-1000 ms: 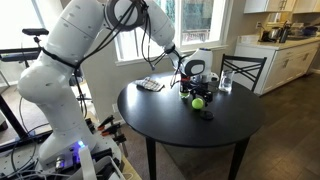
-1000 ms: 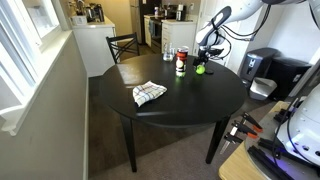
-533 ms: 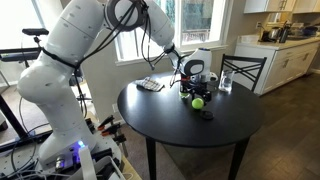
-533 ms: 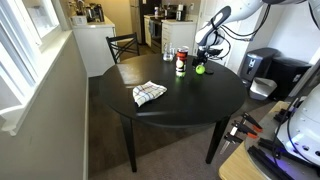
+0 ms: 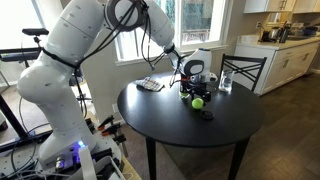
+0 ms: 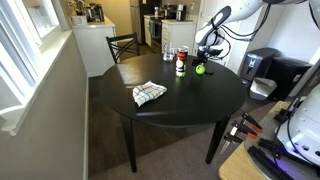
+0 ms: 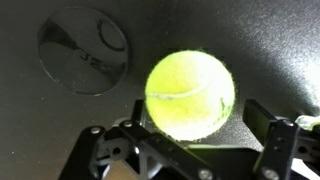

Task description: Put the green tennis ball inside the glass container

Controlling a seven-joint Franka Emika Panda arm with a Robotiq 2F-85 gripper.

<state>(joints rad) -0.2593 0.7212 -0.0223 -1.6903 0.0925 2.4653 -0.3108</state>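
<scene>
the gripper [image 7: 198,117] hung low over the green tennis ball [image 7: 190,95] on the round black table [image 5: 165,122], its fingers [image 7: 265,125] spread to either side of the ball and not clamped on it (a sliver of dark showed beside one finger in the wrist view). the step in hand looked to be the grasp. the next move called for closing squarely, lifting straight up, then crossing to the glass container [image 6: 180,64], which stood upright just beside the ball, with a mouth judged barely wider than it. a small black disc [image 5: 206,114] lay near, a clear drinking glass [image 5: 226,83] farther back, a checked cloth [image 6: 149,93] well apart. the table edge was well off, with open room above.
</scene>
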